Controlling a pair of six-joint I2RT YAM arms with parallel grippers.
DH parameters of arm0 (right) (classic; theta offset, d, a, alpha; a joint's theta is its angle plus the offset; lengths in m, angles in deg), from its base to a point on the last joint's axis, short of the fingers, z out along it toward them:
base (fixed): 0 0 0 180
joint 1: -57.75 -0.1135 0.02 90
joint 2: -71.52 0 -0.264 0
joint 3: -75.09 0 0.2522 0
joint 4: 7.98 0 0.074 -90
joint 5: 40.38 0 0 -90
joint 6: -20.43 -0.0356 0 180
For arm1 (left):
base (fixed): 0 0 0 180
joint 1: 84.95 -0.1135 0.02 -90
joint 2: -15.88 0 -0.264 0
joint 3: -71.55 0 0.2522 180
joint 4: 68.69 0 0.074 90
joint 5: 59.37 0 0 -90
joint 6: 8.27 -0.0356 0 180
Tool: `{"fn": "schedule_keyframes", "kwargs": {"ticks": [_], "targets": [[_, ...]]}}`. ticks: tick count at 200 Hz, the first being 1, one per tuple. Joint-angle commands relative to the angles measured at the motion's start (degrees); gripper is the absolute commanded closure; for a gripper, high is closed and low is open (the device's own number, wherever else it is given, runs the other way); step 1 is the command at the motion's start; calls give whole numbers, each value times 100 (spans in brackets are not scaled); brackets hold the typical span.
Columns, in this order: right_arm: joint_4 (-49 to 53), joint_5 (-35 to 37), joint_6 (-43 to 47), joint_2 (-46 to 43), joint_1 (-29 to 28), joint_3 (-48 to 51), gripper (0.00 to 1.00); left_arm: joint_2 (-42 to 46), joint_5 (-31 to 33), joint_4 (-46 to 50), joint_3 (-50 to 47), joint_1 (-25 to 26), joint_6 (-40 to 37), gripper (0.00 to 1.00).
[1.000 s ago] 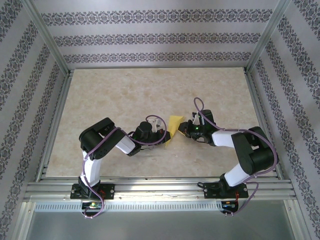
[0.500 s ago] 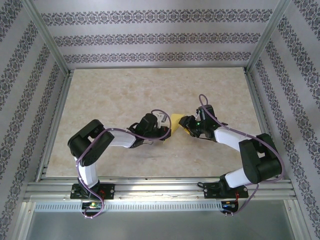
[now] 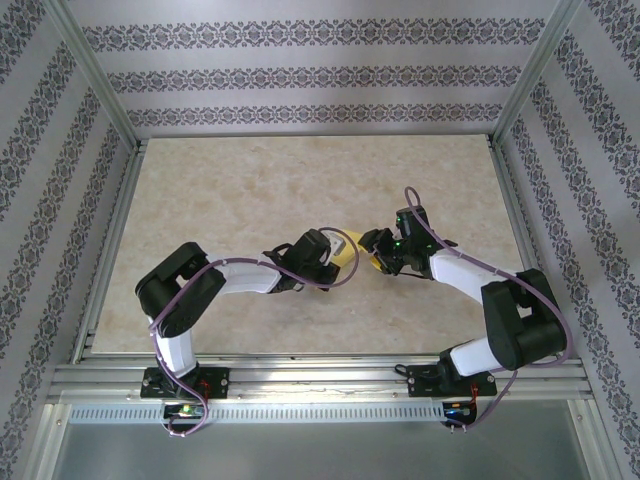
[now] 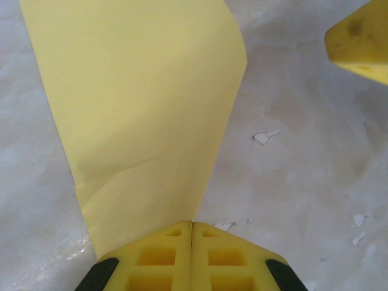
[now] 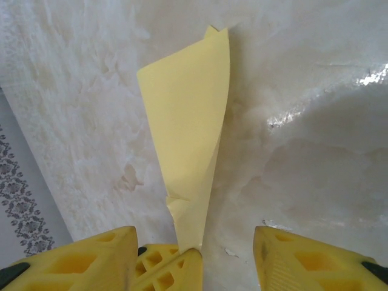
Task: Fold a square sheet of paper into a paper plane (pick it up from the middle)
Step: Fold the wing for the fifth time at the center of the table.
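The yellow sheet of paper (image 3: pixel 351 246), folded into a narrow tapering shape, sits mid-table between my two grippers. My left gripper (image 3: pixel 337 256) is shut on its near end. In the left wrist view the paper (image 4: pixel 145 109) rises from the closed fingertips of the left gripper (image 4: pixel 192 227) and lies against the table. My right gripper (image 3: pixel 374 250) is open just right of the paper. In the right wrist view the right gripper (image 5: pixel 195 237) straddles the paper (image 5: pixel 188 133) and the left gripper's fingers (image 5: pixel 173 267) without touching the sheet. One right finger (image 4: pixel 361 39) shows in the left wrist view.
The beige marble-patterned table top (image 3: pixel 250 190) is ringed by aluminium rails (image 3: pixel 320 375) and patterned walls (image 3: pixel 320 75). Small white flecks (image 4: pixel 265 137) lie on the surface near the paper.
The right gripper has opened and let go of the paper. The left gripper has turned nearly in place with the paper still pinched. The paper has dropped lower towards the table.
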Motion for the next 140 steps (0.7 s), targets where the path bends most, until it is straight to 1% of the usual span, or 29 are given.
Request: {"fn": "schedule_keyframes", "kwargs": {"ticks": [1,44,56,66,76,87,104,140], "targets": [[-99,-212,-232,229,-3,-171,48,145,251,122,-18,65,-430,97],[-379,-417,-363,645,-139,-357,51,225,234,-112,-152,135,-801,97],[-379,-467,-357,766,-162,-452,55,234,274,-147,-181,157,-902,97],[-262,-494,-301,910,-167,-572,57,259,323,-159,-201,181,-999,97],[-331,-570,-314,1067,-174,-631,62,271,345,-206,-234,184,-1075,97],[-431,-646,-384,1222,-188,-649,65,278,394,-301,-294,191,-1160,97],[-391,-724,-339,1362,-230,-710,65,287,451,-413,-353,192,-1216,97],[-316,-665,-293,1280,-307,-615,65,375,540,-495,-380,186,-1287,96]]}}
